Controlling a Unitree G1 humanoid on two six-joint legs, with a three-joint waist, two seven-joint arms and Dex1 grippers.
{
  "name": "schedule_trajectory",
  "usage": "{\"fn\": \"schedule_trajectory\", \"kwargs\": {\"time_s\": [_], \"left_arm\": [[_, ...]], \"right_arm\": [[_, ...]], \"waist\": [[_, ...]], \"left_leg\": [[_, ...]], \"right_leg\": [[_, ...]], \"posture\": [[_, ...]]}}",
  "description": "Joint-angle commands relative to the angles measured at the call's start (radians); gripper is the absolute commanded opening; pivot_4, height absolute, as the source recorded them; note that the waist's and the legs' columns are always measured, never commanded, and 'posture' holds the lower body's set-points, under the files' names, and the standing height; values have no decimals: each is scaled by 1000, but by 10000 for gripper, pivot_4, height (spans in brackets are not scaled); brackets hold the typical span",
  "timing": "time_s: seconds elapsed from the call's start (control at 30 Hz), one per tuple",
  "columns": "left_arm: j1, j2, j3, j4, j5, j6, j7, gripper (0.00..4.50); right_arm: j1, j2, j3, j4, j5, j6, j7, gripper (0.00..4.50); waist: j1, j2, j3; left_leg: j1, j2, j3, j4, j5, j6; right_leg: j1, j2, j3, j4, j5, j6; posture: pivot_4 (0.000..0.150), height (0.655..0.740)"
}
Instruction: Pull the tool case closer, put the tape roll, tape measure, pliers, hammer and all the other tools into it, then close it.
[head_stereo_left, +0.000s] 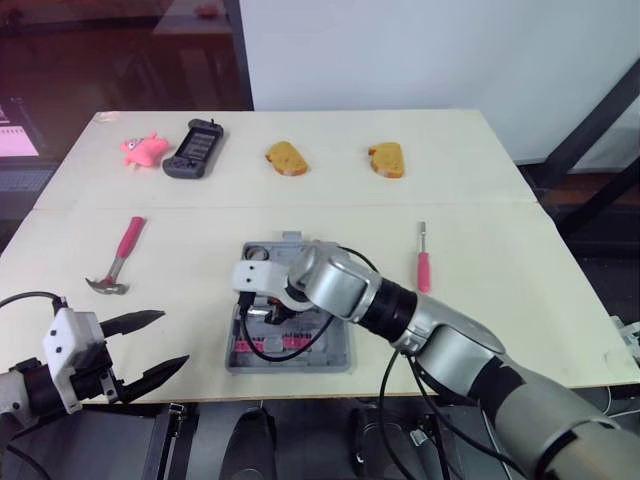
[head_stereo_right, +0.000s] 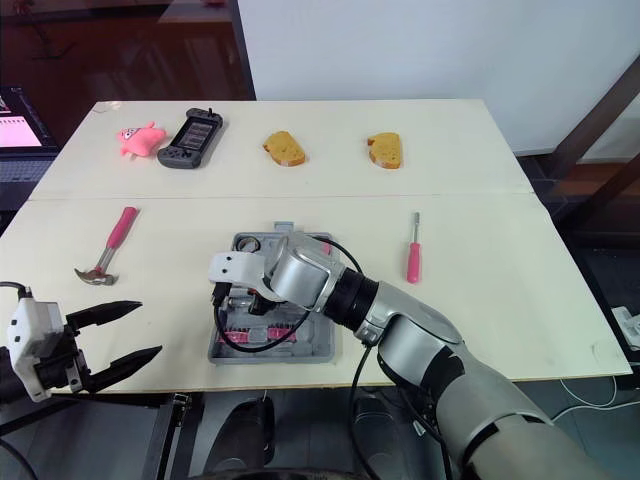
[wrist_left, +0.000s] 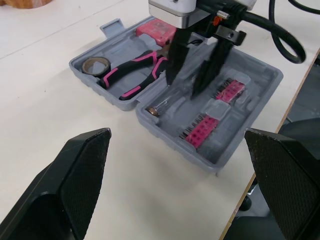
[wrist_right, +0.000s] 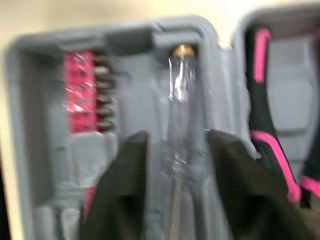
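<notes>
Right gripper (wrist_left: 184, 86) is down in the tool case (wrist_left: 260, 95), fingers apart, straddling the clear screwdriver (wrist_right: 182, 105); likely seating it in its slot; left gripper (head_stereo_left: 172, 338) spread wide, left of case; you've 2 tools outside: hammer (head_stereo_left: 118, 262) left, pink screwdriver (head_stereo_left: 423, 262) right.

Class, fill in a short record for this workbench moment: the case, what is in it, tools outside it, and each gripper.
Tool case: open, near the table's front edge
Inside: tape roll, pliers, clear-handled screwdriver, bit racks
Outside: hammer left of case, pink screwdriver right of it
Right gripper: open, fingers astride the clear-handled screwdriver
Left gripper: open, empty, at the front-left edge
</notes>
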Motion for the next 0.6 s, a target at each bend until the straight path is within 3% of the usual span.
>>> {"fn": "schedule_trajectory", "kwargs": {"time_s": [0.03, 0.3, 0.4, 0.5, 0.6], "left_arm": [[-2, 11, 22, -4, -4, 0, -2, 45000], [-12, 9, 12, 3, -4, -2, -5, 45000], [-29, 11, 1, 5, -6, 2, -5, 45000], [-41, 12, -7, 8, -7, 4, -9, 45000], [-62, 19, -20, 18, -4, 9, -10, 45000]], "right_arm": [[-28, -19, -24, -68, 1, 17, 11, 36404], [-39, -111, -97, -252, 40, 27, 45, 36404], [48, -171, -187, -339, 11, -191, -25, 36404], [114, -220, -238, -360, 33, -284, -5, 36404], [192, -218, -302, -324, 97, -359, 27, 27709]], "waist": [[2, 0, 0], [1, 0, 0], [1, 0, 0], [6, -1, 0], [4, -1, -1]], "left_leg": [[0, 0, 0, 0, 0, 0], [0, 0, 0, 0, 0, 0], [0, 0, 0, 0, 0, 0], [-1, 0, 0, 0, 0, 0], [0, 0, 0, 1, 0, 0]], "right_leg": [[0, 0, 0, 0, 0, 0], [0, 0, 0, 0, 0, 0], [0, 0, 0, 0, 0, 0], [1, 0, 0, -1, 0, 0], [1, 0, 0, -1, 0, 1]], "posture": [[1500, 7207], [1500, 7207], [1500, 7207], [1500, 7207], [1500, 7207]]}}
